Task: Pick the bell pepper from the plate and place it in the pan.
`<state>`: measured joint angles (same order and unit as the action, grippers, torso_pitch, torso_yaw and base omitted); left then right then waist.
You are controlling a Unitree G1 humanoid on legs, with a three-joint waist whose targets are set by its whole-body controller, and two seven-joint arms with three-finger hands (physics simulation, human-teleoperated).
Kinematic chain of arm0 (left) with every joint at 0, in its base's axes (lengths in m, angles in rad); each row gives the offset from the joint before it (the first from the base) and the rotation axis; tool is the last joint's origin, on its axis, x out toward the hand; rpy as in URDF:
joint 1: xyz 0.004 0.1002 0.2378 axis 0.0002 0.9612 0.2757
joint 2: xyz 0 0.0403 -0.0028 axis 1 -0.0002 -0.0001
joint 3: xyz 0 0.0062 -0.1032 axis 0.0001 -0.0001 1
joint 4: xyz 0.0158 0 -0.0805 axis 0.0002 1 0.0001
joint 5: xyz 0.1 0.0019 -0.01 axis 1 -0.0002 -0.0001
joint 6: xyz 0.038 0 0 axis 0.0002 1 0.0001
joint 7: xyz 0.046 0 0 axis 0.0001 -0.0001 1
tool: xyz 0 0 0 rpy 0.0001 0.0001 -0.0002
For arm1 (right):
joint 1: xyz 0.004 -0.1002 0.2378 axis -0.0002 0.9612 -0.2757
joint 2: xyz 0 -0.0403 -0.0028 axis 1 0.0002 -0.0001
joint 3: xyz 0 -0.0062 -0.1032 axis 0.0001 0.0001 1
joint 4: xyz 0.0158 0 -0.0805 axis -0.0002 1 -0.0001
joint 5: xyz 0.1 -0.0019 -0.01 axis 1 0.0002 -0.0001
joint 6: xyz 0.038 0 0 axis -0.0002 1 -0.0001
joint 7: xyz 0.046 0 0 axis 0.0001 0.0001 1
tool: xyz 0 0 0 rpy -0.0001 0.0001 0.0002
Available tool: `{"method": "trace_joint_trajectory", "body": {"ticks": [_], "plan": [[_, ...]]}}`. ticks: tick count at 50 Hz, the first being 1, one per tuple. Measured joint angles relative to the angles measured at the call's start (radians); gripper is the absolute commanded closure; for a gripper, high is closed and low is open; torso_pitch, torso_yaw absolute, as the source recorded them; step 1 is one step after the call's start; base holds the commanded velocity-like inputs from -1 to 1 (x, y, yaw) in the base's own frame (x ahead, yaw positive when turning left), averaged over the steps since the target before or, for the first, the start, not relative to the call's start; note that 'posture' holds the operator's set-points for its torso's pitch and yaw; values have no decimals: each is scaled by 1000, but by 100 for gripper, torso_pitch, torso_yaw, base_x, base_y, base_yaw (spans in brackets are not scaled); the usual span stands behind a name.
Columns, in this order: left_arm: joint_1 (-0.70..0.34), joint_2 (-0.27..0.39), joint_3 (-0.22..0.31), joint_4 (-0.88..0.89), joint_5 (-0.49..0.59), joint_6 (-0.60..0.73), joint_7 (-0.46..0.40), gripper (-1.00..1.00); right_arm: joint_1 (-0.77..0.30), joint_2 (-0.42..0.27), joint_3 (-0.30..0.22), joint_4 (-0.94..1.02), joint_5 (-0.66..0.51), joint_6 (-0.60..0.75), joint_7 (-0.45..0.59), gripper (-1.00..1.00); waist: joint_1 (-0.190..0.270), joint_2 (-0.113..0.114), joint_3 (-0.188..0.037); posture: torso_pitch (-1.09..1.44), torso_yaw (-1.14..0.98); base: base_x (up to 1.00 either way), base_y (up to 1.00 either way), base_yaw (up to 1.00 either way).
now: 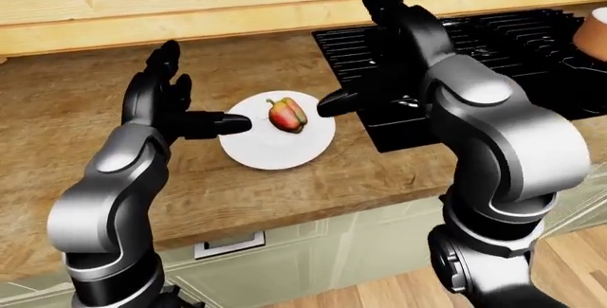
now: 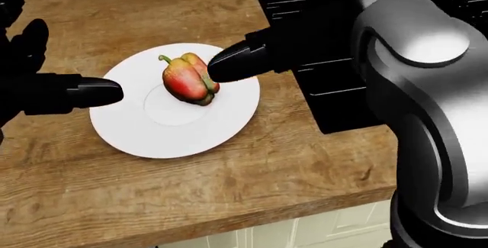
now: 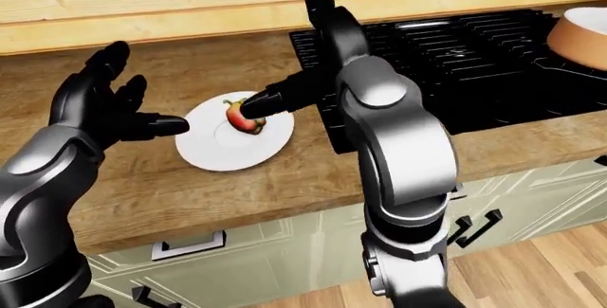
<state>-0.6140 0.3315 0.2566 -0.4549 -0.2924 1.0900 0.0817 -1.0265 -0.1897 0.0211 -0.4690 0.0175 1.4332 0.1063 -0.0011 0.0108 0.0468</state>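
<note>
The bell pepper [image 2: 187, 80] lies on the plate [image 2: 174, 136] near the desk's stove-side edge. Both hands, left [image 1: 163, 98] and right [image 1: 398, 34], flank it with fingers spread wide, holding nothing.

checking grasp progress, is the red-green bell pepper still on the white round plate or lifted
On the plate: the red-green bell pepper rests on the white round plate; both hands open beside it.

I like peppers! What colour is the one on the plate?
The bell pepper is red with yellow-green patches, clearest in the head view.
</note>
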Motion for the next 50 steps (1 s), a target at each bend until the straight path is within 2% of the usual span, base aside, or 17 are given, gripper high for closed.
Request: {"method": "trace_joint_trajectory", "body": {"ticks": [7, 16, 20, 21, 23, 24, 25, 29, 50], "plan": [[-9, 11, 12, -10, -6, 13, -3, -100, -9, 15, 70, 7, -65, 12, 86, -100, -3, 5, 4, 0, 0, 0, 0, 0], [-1, 6, 3, -4, -5, 0, -5, -100, 6, 81, 134, 45, -205, -41, 187, -100, -5, 14, 3, 0, 0, 0, 0, 0], [1, 4, 1, -7, -6, 1, -7, -100, 16, 120, 129, 69, -264, -57, 224, -100, -5, 16, 5, 0, 0, 0, 0, 0], [3, 5, 2, -9, -6, 0, -8, -100, 18, 127, 125, 71, -277, -59, 229, -84, -5, 17, 5, 0, 0, 0, 0, 0], [7, 5, 4, -10, -5, -2, -8, -100, 18, 137, 120, 70, -302, -62, 237, -70, -5, 19, 4, 0, 0, 0, 0, 0], [8, 5, 5, -11, -5, -1, -8, -100, 18, 142, 118, 70, -313, -64, 240, -51, -5, 19, 4, 0, 0, 0, 0, 0], [8, 5, 6, -11, -4, 0, -8, -100, 17, 146, 116, 71, -323, -67, 243, -61, -6, 20, 4, 0, 0, 0, 0, 0], [6, 6, 4, -4, -2, -5, -10, -100, 18, 161, 115, 86, -350, -86, 256, -64, -6, 21, 1, 0, 0, 0, 0, 0], [5, 6, 6, -12, -4, -1, -12, -100, 18, 254, 146, 209, -514, -198, 355, -57, -9, 29, -1, 0, 0, 0, 0, 0]]}}
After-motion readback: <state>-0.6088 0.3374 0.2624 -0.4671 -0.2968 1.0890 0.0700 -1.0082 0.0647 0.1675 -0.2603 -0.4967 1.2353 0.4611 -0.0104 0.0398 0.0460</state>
